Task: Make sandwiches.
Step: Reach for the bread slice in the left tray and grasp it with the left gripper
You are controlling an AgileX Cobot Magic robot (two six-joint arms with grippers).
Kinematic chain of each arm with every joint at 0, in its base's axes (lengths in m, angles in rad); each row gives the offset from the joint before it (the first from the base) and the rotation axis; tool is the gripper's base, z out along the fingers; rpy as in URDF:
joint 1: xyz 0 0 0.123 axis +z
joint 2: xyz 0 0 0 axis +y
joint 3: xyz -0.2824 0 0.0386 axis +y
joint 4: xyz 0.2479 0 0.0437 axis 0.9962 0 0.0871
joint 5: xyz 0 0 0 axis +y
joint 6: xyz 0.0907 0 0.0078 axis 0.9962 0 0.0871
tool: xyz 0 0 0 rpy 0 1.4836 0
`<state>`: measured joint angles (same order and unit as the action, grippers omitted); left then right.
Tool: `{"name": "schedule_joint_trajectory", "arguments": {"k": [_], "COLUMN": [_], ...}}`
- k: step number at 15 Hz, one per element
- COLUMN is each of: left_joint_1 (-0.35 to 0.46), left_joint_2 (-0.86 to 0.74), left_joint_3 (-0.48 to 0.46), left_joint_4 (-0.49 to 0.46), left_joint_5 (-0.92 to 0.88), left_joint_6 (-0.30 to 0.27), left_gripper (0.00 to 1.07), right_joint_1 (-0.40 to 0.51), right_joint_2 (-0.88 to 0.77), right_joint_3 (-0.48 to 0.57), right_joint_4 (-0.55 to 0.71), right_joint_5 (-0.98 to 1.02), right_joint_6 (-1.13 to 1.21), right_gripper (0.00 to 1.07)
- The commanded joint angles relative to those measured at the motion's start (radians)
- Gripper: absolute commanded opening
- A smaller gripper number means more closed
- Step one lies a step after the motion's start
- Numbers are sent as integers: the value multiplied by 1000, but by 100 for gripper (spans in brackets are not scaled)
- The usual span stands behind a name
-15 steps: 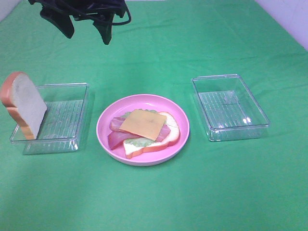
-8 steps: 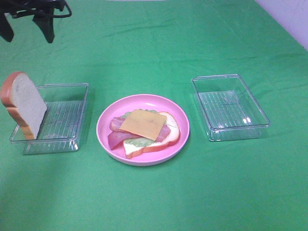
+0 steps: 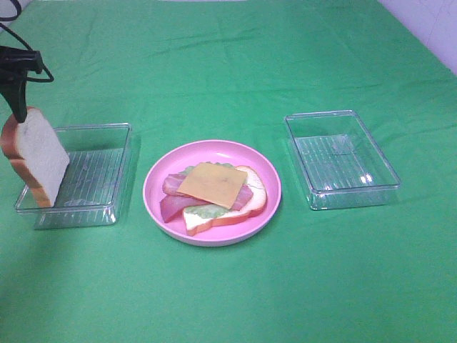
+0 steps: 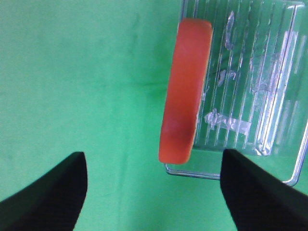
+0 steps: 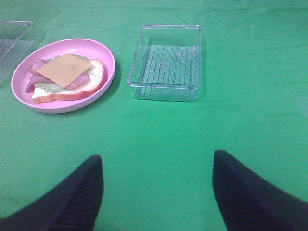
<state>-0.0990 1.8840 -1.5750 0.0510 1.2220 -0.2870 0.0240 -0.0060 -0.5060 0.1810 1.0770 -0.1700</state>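
Moved: left gripper (image 3: pixel 14 96) has travelled from the far middle of the table (image 3: pixel 228 300) to the far left and come down; it now hangs just above the standing bread slice (image 3: pixel 36 157). Nothing else has shifted.
Left fingers: apart, both dark tips (image 4: pixel 48 192) spread wide in the left wrist view, with the slice's orange crust edge (image 4: pixel 185 91) seen between them, untouched.
Right gripper (image 5: pixel 156 192): fingers (image 5: pixel 62 197) apart, holding nothing, over bare green cloth on the near side of the plate and the right tray.
Standing bread slice: upright on its edge, leaning at the left end of the left clear tray (image 3: pixel 100 175), white face turned right.
Sandwich stack (image 3: pixel 214 193): on the pink plate (image 3: pixel 271 179) in the middle of the table; bottom bread slice (image 3: pixel 228 216), green lettuce (image 3: pixel 207 211), pink-red meat strips (image 3: pixel 175 204) and a yellow cheese square (image 3: pixel 212 184) on top. No top slice on it yet.
Right clear tray (image 3: pixel 341 158): right of the plate, apart from it.
Table cover: green cloth, lightly creased.
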Motion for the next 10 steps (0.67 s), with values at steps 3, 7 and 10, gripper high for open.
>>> {"name": "schedule_joint_trajectory", "arguments": {"k": [3, 7, 10], "left_joint_1": [0, 0, 0], "left_joint_2": [80, 126, 126], "left_joint_3": [13, 13, 13], "left_joint_4": [-51, -51, -40], "left_joint_5": [-41, -67, -86], "left_joint_6": [1, 1, 1], "left_gripper": [74, 63, 22], "right_joint_1": [1, 1, 1], "right_joint_2": [-15, -15, -15], "right_joint_3": [1, 1, 1], "right_joint_4": [3, 3, 3], "right_joint_5": [-11, -11, -11], "right_joint_6": [-12, -12, -12], "right_gripper": [63, 63, 63]}}
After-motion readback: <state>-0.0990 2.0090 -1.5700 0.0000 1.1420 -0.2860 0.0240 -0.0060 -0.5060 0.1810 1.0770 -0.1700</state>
